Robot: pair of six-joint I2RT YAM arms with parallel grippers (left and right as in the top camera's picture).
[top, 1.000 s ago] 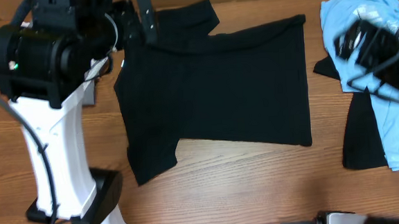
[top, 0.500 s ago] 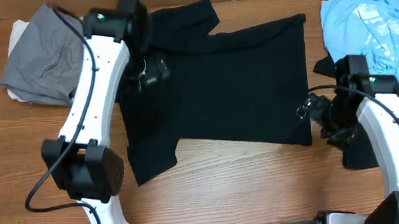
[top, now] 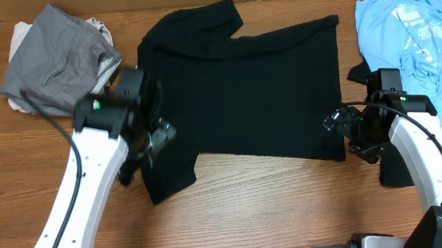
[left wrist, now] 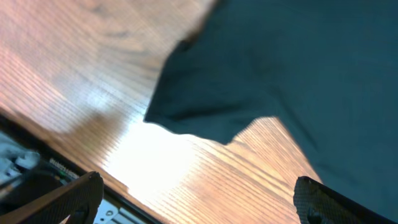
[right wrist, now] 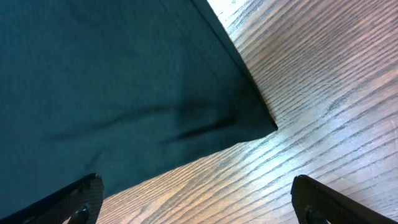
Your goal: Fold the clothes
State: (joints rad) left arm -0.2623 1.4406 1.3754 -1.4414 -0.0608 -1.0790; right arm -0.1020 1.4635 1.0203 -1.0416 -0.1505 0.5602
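A black T-shirt [top: 242, 92] lies spread flat on the wooden table [top: 272, 205]. My left gripper [top: 159, 135] is open and empty, hovering over the shirt's front-left sleeve. The left wrist view shows the sleeve [left wrist: 249, 74] ahead of the open jaws [left wrist: 196, 199], which are over bare wood. My right gripper [top: 336, 123] is open and empty at the shirt's front-right corner. The right wrist view shows that corner [right wrist: 124, 81] just beyond the open jaws [right wrist: 196, 199].
A folded grey garment [top: 55, 57] lies at the back left. A light blue shirt [top: 407, 20] lies at the back right over another black garment [top: 396, 159] that reaches the front right.
My left arm swung from the shirt's back-left collar forward to its front-left sleeve. My right arm came in from the right-hand pile to the shirt's front-right corner.
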